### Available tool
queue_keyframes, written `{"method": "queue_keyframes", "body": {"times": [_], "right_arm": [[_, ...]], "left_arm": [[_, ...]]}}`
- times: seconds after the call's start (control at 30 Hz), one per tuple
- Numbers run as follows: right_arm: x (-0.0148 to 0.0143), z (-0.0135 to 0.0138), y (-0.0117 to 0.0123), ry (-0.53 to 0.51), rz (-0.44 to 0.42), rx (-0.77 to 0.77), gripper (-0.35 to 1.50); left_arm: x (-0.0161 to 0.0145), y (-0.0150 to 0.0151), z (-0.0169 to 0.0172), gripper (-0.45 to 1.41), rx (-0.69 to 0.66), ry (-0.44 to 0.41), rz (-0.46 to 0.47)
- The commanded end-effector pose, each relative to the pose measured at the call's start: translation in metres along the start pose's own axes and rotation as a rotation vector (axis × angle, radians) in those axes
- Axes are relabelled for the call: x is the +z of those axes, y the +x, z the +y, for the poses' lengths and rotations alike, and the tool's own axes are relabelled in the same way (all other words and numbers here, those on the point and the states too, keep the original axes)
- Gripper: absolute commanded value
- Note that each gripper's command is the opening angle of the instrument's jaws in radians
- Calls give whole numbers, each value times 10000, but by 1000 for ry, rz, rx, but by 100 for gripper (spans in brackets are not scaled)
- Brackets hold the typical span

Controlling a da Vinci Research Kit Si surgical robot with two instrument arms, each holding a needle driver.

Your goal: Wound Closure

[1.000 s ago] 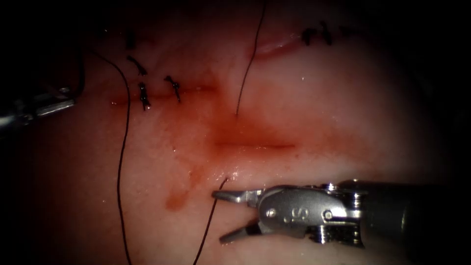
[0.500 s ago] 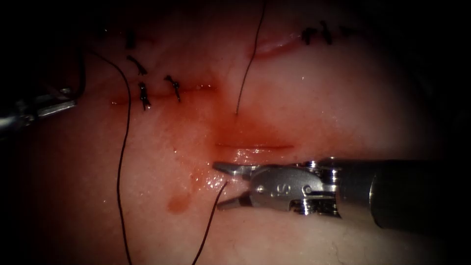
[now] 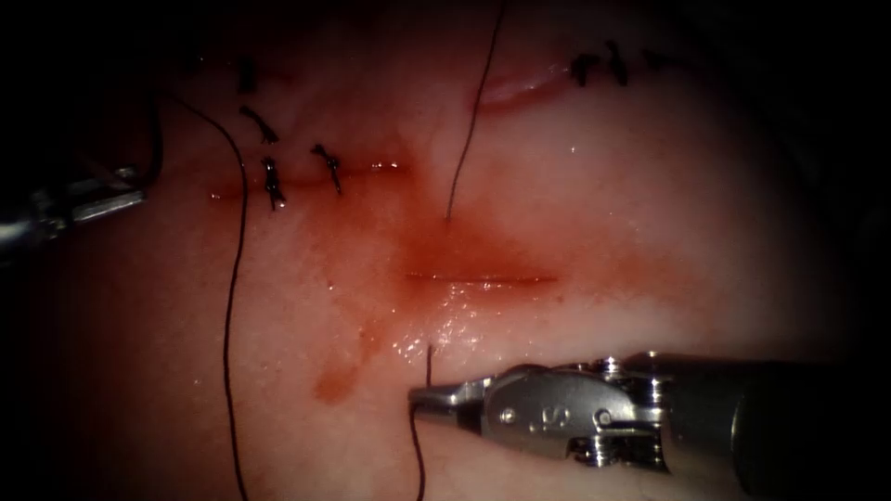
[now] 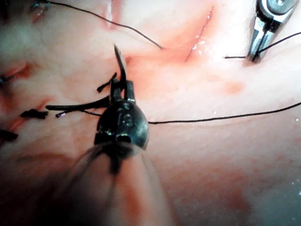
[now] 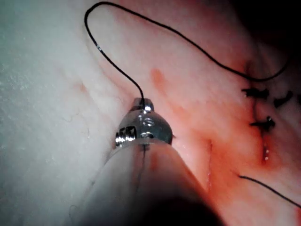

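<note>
Curved dark steel needle (image 4: pixel 120 66) sits in the closed jaws of the left arm's dark wristed needle driver (image 4: pixel 121 89), its point held off the pale pink pork-belly tissue (image 3: pixel 650 186), far to the left of the short open cut (image 3: pixel 483 277); which part of its curve is gripped I cannot tell. The right arm's silver needle driver (image 3: pixel 436 401) lies just below the cut, jaws pinched on the thin black thread (image 3: pixel 428 362) where it rises from the tissue. Red fluid (image 3: pixel 445 246) stains the cut's surroundings. Dark knotted stitches (image 3: pixel 271 179) sit upper left
</note>
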Motion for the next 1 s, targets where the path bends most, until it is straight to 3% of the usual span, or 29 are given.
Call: {"method": "queue_keyframes", "body": {"times": [0.03,0.27,0.53,0.57,0.6,0.63,0.7,0.73,0.87,1.0], "right_arm": [[6,-18,32,39,7,-14,-35],[-4,-75,92,166,29,-67,-35],[-6,-87,96,242,26,-139,-35],[-6,-81,95,215,18,-152,-20],[-6,-71,93,167,16,-156,29],[-6,-61,91,127,24,-151,56],[-9,-35,84,24,57,-129,104],[-11,-24,80,-15,73,-126,120],[-22,16,60,-132,114,-111,135],[-25,40,34,-174,104,-101,133]], "left_arm": [[8,0,-1,-45,7,-1,3],[8,0,0,-45,6,0,2],[8,0,0,-45,7,-2,0],[8,0,0,-45,7,-2,0],[8,0,0,-45,7,-2,0],[8,0,0,-45,7,-2,0],[8,0,0,-45,7,-2,0],[8,0,0,-45,7,-2,-1],[7,0,0,-45,7,-4,1],[7,0,0,-45,7,-4,1]]}}
